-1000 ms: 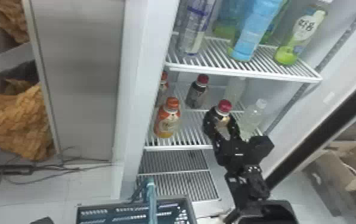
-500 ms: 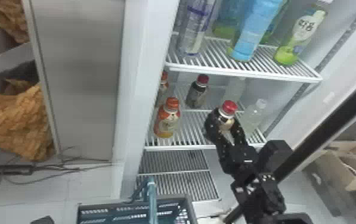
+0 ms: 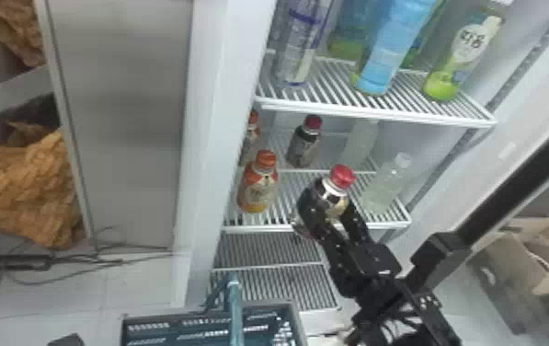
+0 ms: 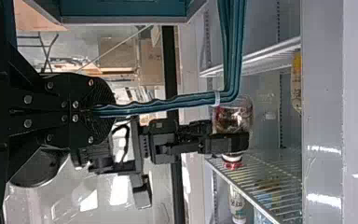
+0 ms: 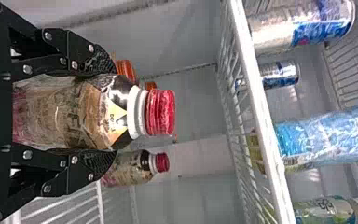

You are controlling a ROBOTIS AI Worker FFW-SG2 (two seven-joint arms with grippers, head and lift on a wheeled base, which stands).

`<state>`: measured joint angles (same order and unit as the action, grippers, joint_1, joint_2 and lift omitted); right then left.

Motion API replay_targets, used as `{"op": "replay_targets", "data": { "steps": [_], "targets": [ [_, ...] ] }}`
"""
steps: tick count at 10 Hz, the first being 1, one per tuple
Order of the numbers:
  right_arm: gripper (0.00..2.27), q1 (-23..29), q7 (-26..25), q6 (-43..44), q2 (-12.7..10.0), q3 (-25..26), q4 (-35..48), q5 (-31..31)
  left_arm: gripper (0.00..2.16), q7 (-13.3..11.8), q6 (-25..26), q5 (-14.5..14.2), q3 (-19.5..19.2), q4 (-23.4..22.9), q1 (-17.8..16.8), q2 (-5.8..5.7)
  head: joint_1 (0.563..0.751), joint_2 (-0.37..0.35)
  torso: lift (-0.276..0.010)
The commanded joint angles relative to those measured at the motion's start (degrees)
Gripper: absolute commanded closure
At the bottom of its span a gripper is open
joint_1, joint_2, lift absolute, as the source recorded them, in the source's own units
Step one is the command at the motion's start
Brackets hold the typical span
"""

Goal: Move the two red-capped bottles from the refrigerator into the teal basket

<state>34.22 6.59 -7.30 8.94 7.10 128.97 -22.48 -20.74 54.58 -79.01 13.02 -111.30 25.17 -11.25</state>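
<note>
A: Where is the task's first bottle?

B: A round-shouldered plastic bottle with a dark body and red cap [image 3: 333, 195] stands upright in the grasp of the robot's right gripper [image 3: 328, 207], near the middle of the head view, in the air just past the front edge of a white wire shelf [image 3: 287, 225] inside the white refrigerator [image 3: 222, 92].

A: And the grip?

B: The right fingers are parted to the bottle's width, one on each side, closed on its body below the red cap.

A: What about the second one?

B: A matching red-capped bottle [image 3: 304, 145] stands deeper on the shelf, at 11 o'clock from the held bottle. An orange-capped bottle with an orange-and-cream label [image 3: 259, 188] stands at 9 o'clock, and a clear, white-capped plastic bottle [image 3: 386, 184] at 3 o'clock.

A: The other arm?

B: The left gripper [image 4: 93, 111] pinches the slim teal handle [image 4: 154, 103] of the teal plastic basket [image 4: 126, 9], its fingers nearly together around it. In the head view, the basket sits at 7 o'clock from the held bottle.

A: And overhead?

B: Taller bottles, among them a light-blue cylindrical one [image 3: 390, 46], line the upper wire shelf [image 3: 333, 85] toward 12 and 1 o'clock.
</note>
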Motion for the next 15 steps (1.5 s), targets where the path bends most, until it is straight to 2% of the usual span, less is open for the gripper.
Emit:
{"op": "replay_targets", "data": {
  "steps": [1,4,8,11,15],
  "targets": [
    [0.72,3.04,0.0,-2.54,-0.15,-0.01,3.43,-1.05,1.15,0.0,-0.02,0.06,0.01,0.0,0.0,0.0,0.695,-0.35,-0.228],
    [0.72,8.1,0.09,-6.76,-0.68,-0.01,7.79,-2.31,1.15,0.0,-0.02,0.17,-0.22,0.0,0.0,0.0,0.695,-0.35,-0.228],
    [0.72,8.38,2.29,-9.71,-0.77,-0.01,6.38,-2.88,1.15,0.09,-1.29,0.74,-0.56,0.28,-0.14,0.17,0.695,-0.35,-0.228],
    [0.72,9.51,3.69,-14.35,1.08,-2.3,8.21,-4.25,1.15,0.17,-1.71,0.97,-0.68,0.84,-0.56,0.26,0.695,-0.35,-0.228],
    [0.72,13.02,4.22,-20.12,2.48,-2.64,12.71,-4.82,1.15,0.17,-2.83,1.09,-0.68,1.55,-0.84,0.26,0.695,-0.35,-0.228]
  ]
}}
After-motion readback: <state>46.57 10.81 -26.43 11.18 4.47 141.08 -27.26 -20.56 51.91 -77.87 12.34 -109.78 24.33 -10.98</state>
